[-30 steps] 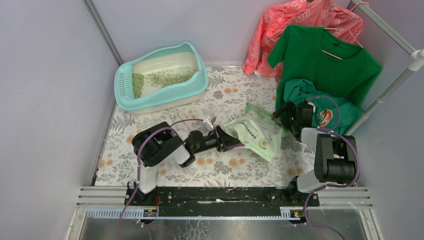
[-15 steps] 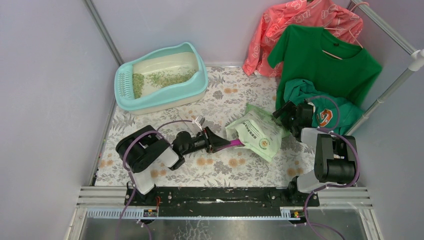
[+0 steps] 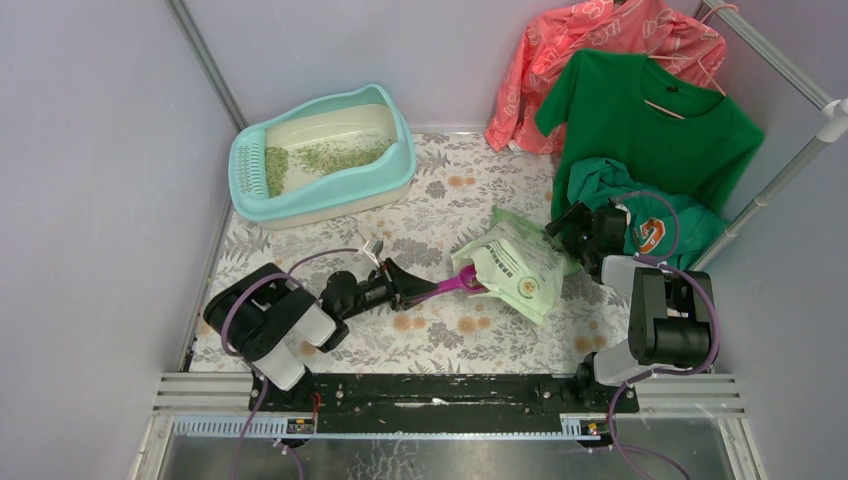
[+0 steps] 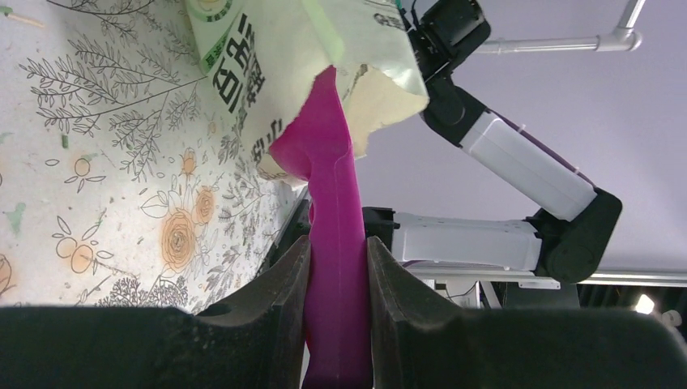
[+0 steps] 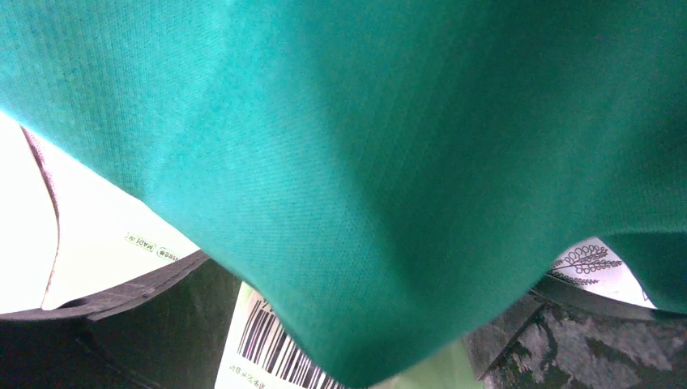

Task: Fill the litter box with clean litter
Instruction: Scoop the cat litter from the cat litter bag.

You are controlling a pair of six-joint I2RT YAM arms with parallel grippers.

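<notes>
Over the floral tablecloth (image 3: 470, 175), we saw the turquoise-rimmed litter box (image 3: 405, 150) at upper left, clean litter (image 3: 340, 155) strewn across its cream basin. The left wrist and top views showed the left gripper (image 4: 336, 251) pinching the glossy purple scoop (image 4: 330, 186), bowl inside the crinkled green bag (image 4: 259, 65), arm stretched low. Teal cloth (image 5: 405, 162) veiled the right wrist view, and the right gripper (image 3: 572, 225) had its jaws spread wide.

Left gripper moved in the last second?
Yes. The left gripper drew back leftward, away from the green bag, which stayed put, pulling the purple scoop partly out.
</notes>
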